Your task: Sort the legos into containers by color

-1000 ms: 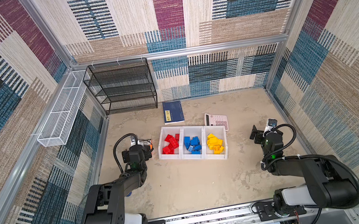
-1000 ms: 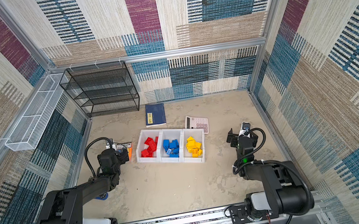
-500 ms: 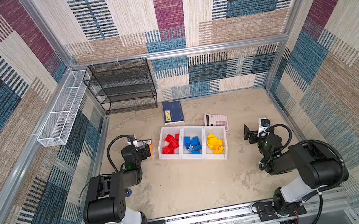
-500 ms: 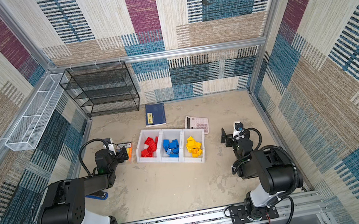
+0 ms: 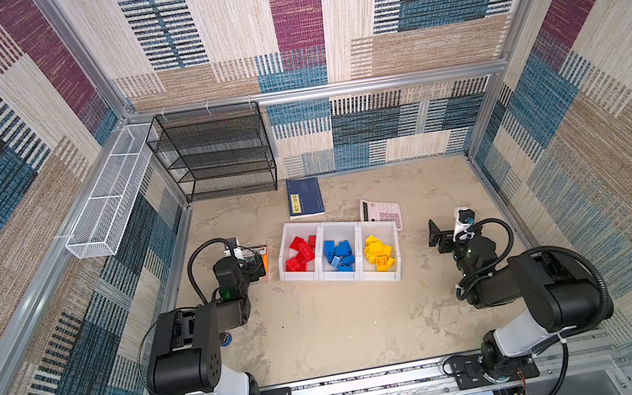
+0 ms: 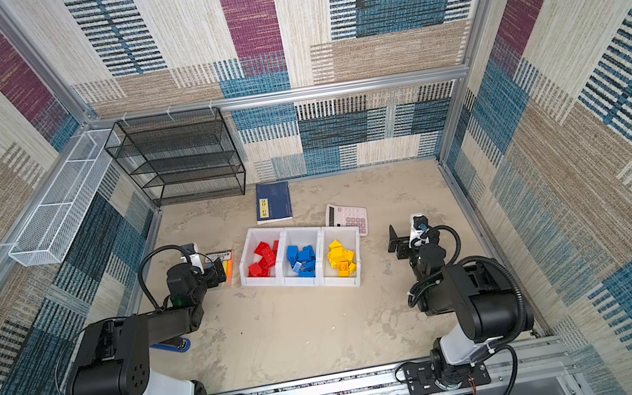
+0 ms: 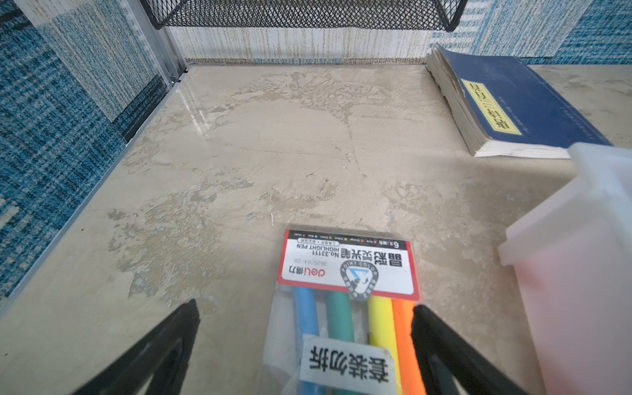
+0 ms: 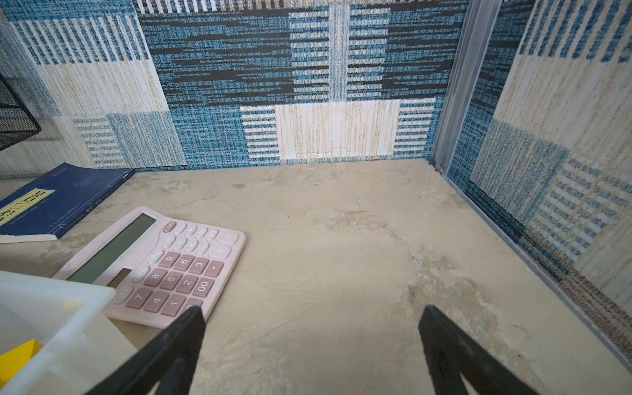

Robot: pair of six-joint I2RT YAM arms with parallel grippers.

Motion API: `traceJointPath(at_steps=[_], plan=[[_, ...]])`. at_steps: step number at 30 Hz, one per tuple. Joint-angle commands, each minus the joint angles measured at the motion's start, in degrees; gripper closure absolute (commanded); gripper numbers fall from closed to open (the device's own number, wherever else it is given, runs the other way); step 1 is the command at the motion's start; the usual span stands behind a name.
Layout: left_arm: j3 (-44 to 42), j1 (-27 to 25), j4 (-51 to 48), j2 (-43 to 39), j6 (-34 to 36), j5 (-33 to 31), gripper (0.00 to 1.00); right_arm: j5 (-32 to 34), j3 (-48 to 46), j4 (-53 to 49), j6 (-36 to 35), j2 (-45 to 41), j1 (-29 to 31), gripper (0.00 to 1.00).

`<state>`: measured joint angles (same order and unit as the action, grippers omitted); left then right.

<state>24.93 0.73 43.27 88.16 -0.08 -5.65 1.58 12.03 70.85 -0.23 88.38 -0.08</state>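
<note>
A: On the tabletop point(image 5: 325, 331) I find no loose brick. Where are the containers point(image 5: 380, 277)?

B: The 3 of them sit in 1 row between the 2 arms. They are just beside the left end effector point(image 5: 253, 267) and a little farther from the right end effector point(image 5: 439, 238). Both have their jaws spread wide and hold nothing.

A: What can go wrong, then?

B: The calculator point(image 8: 160, 263) lies near the right end effector, on its container side. A low swing that way would push it. The marker pack point(image 7: 349, 266) lies directly under the left end effector, between its fingers. If the jaws come down and close there, I think they take the pack and not a brick.

A: And the legos?

B: The red point(image 5: 301, 253), blue point(image 5: 340, 254) and yellow point(image 5: 377, 252) legos lie each in 1 container, so the sorting looks finished to me. The risk is a sideways knock on the row. This could tip bricks over a divider and mix the colors.
</note>
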Motion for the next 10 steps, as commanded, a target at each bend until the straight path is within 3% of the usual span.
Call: traceJointPath(at_steps=[1, 10], plan=[[0.5, 0.1, 1.5, 0.2, -0.7, 0.7, 0.01, -0.4, 0.2, 2.7, -0.5, 0.1, 0.0, 0.00], [-0.1, 0.3, 2.2, -0.2, -0.6, 1.3, 0.01, -0.4, -0.2, 3.2, -0.5, -0.3, 0.0, 0.00]])
